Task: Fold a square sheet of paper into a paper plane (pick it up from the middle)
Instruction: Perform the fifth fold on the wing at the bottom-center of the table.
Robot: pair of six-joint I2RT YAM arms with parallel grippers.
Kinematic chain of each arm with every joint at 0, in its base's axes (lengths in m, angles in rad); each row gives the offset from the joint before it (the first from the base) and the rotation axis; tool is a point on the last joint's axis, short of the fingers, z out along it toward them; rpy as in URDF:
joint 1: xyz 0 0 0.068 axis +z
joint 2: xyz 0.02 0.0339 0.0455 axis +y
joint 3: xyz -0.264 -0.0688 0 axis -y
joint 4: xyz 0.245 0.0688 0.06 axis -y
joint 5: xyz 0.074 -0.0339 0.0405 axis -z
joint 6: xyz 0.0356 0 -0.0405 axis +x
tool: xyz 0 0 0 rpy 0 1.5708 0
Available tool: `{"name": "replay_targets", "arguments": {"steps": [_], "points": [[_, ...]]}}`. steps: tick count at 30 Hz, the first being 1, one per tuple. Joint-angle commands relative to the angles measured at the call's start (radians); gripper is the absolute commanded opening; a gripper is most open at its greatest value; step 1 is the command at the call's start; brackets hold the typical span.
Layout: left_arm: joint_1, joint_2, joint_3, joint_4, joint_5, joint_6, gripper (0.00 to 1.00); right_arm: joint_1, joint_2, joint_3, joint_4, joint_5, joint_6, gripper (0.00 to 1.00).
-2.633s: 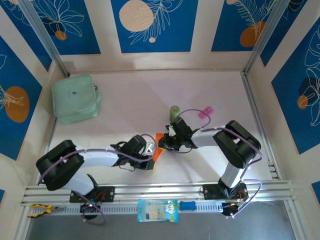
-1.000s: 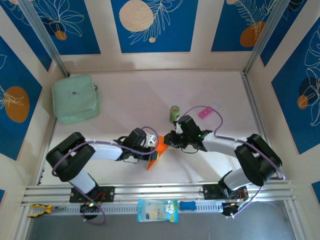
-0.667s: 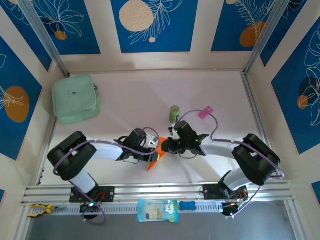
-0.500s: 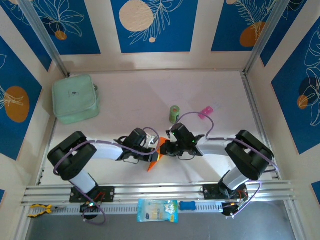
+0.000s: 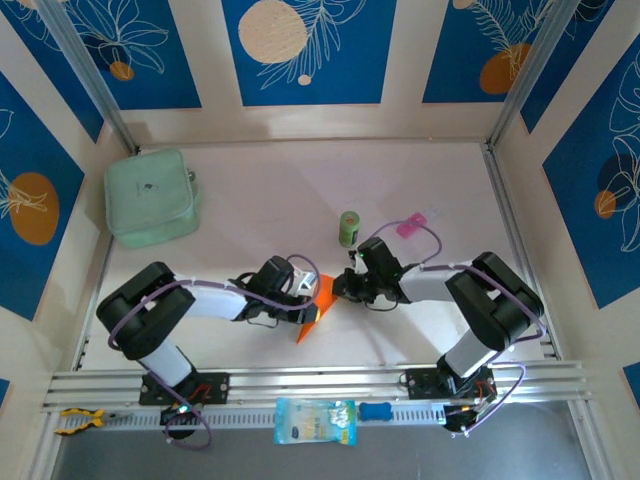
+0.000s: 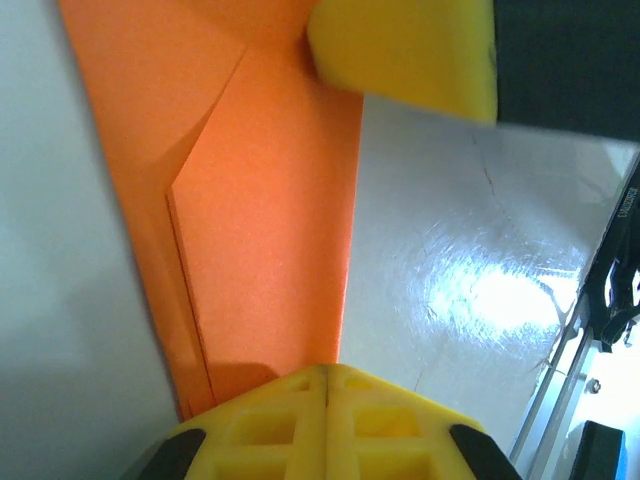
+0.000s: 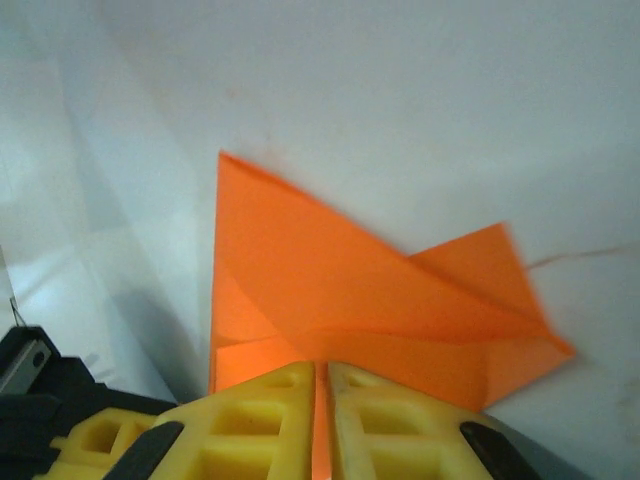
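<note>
The square sheet of paper is bright orange and creased into a narrow angular shape with layered flaps, lying at the table's middle front. My left gripper is shut, and its yellow tips rest at the paper's long edge, casting a shadow on it. My right gripper meets the sheet from the right. In the right wrist view its jaws are slightly open around a raised flap of the paper, with orange showing in the slit between them. One right finger shows in the left wrist view.
A small green can stands just behind the right gripper, with a pink packet to its right. A mint-green pouch lies at the back left. A blue-white packet and a blue-handled tool lie on the front rail.
The right gripper stayed slightly open, and its arm swung with the elbow drawing inward. The left gripper and the paper stayed put.
</note>
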Motion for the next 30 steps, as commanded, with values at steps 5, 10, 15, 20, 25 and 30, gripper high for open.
{"name": "replay_targets", "arguments": {"steps": [5, 10, 15, 20, 25, 30], "points": [[0.0, 0.054, -0.044, -0.129, -0.026, 0.002, 0.0, -0.081, 0.017, -0.016, -0.022, 0.097, 0.017, 0.14], [-0.001, 0.048, -0.052, -0.124, -0.029, -0.001, 0.0, -0.101, -0.025, 0.015, -0.109, 0.16, 0.014, 0.13], [-0.001, 0.042, -0.054, -0.124, -0.032, -0.001, 0.0, -0.102, -0.106, 0.035, -0.175, 0.188, -0.013, 0.14], [-0.001, 0.03, -0.059, -0.121, -0.036, -0.004, 0.0, -0.074, -0.188, 0.013, -0.141, 0.136, -0.026, 0.14], [-0.001, 0.022, -0.06, -0.121, -0.04, -0.006, 0.0, -0.008, -0.146, 0.01, -0.074, 0.071, -0.006, 0.13], [-0.001, 0.015, -0.06, -0.116, -0.035, -0.008, 0.0, 0.019, -0.06, 0.017, -0.085, 0.108, 0.021, 0.09]]}}
